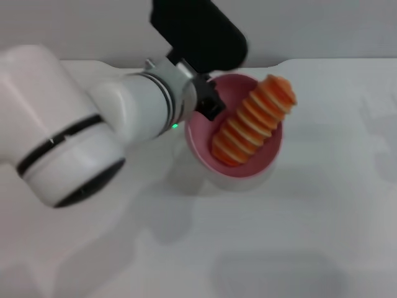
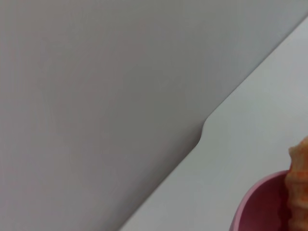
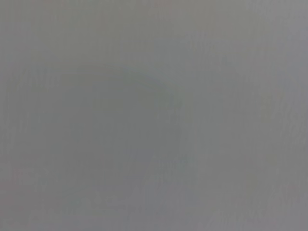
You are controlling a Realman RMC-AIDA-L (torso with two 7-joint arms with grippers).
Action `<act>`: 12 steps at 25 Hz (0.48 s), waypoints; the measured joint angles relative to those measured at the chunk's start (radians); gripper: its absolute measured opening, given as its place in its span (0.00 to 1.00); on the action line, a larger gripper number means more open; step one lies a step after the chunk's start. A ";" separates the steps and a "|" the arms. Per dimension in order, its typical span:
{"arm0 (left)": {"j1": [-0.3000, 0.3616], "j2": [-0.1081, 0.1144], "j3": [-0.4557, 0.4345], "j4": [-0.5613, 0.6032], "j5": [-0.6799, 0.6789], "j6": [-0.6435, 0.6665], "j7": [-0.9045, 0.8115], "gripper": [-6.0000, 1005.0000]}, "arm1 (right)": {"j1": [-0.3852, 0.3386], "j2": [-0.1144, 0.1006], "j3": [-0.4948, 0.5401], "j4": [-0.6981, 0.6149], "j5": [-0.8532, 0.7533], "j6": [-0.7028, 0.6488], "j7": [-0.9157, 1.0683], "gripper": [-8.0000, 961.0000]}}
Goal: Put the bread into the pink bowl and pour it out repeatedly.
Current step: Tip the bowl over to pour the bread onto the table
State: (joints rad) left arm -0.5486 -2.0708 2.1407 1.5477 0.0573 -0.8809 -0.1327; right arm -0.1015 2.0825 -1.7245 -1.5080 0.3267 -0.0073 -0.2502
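Observation:
The pink bowl [image 1: 197, 144] hangs tilted above the white table, its opening turned toward me. Inside it lies the bread [image 1: 253, 121], an orange-and-cream ridged loaf, with its far end sticking out over the rim. My left gripper [image 1: 208, 101] holds the bowl's rim on the left side, its black fingers closed on the edge. In the left wrist view a piece of the pink bowl [image 2: 255, 208] and the end of the bread [image 2: 299, 166] show in one corner. The right gripper is out of view; its wrist camera shows only a plain grey surface.
The white table [image 1: 310, 217] spreads below and to the right of the bowl, with the bowl's shadow beneath it. The table's far edge [image 2: 202, 132] has a small notch and meets a grey wall. My left arm's white body fills the left of the head view.

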 joint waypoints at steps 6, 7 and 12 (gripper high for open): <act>-0.025 -0.002 0.056 -0.035 0.078 0.016 0.064 0.05 | -0.008 -0.001 -0.014 0.006 0.004 -0.002 0.001 0.68; -0.027 -0.003 0.065 -0.038 0.092 0.015 0.082 0.05 | -0.009 -0.001 -0.014 0.006 0.005 -0.002 0.002 0.68; -0.034 -0.005 0.127 -0.057 0.187 0.009 0.142 0.05 | -0.011 -0.001 -0.018 0.008 0.009 0.002 0.002 0.68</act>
State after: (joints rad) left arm -0.5824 -2.0761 2.2678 1.4909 0.2445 -0.8721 0.0097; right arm -0.1127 2.0815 -1.7424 -1.4998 0.3357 -0.0055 -0.2480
